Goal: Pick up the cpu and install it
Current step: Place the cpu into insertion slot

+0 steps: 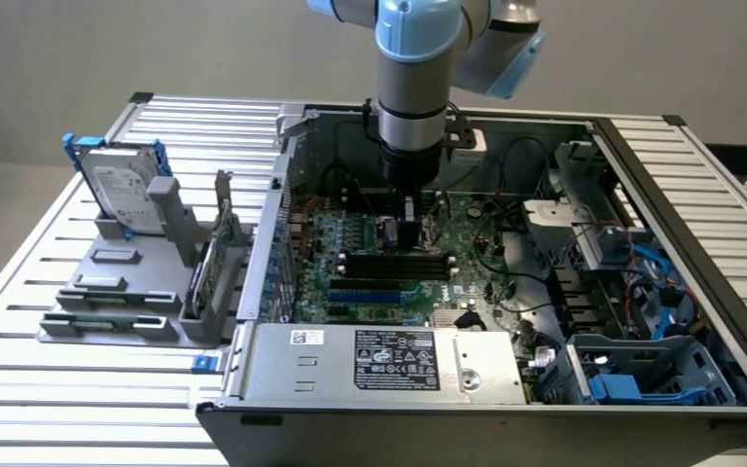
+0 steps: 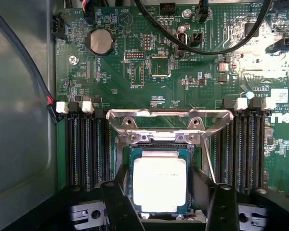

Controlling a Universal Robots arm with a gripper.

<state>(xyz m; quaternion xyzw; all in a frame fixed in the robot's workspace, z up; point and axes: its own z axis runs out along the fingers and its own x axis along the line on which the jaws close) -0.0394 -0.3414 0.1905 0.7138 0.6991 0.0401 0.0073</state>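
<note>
The cpu (image 2: 159, 185), a small square chip with a pale silver top, lies flat in the dark socket on the green motherboard (image 2: 192, 82). The socket's metal load frame (image 2: 168, 118) stands raised behind it. My gripper (image 2: 160, 195) hangs straight over the chip with one dark finger on each side of it. The fingers (image 2: 119, 192) stand slightly off the chip's edges, so the gripper is open. In the exterior view the gripper (image 1: 407, 232) reaches down into the open computer case (image 1: 685, 175), over the middle of the board.
Memory slots (image 2: 84, 144) flank the socket on both sides, and black cables (image 2: 216, 48) cross the board beyond it. A coin battery (image 2: 100, 41) sits further off. The power supply (image 1: 387, 358) fills the case's near edge. A hard drive (image 1: 127, 185) stands in a grey fixture (image 1: 127, 292) at the exterior view's left.
</note>
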